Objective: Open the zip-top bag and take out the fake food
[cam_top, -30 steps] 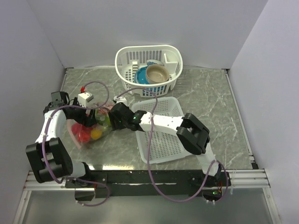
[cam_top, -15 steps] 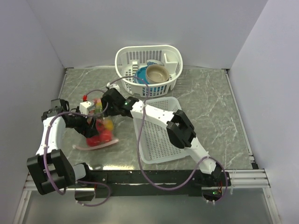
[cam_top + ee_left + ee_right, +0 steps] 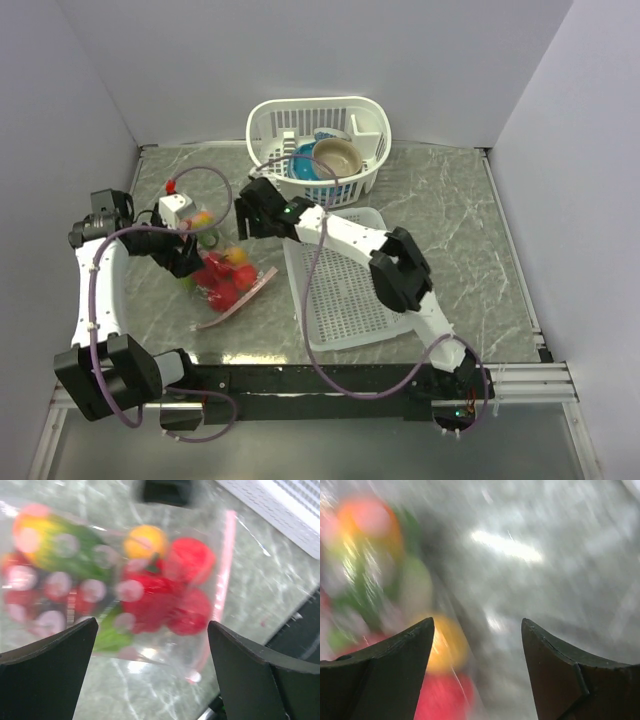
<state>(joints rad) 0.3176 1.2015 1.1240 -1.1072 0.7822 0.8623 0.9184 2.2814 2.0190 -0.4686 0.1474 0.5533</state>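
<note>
Zip-top bag lies on the desk, fake food inside. I see left gripper and right gripper both spread apart, empty.

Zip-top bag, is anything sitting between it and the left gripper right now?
Nothing visible does. In the left wrist view the left gripper's open jaws look straight onto the zip-top bag, with the fake food inside it.

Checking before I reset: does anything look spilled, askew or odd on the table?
Nothing stands out. The fake food looks bunched inside the zip-top bag, lying on the table; nothing seems spilled. The right wrist view is blurred.
</note>
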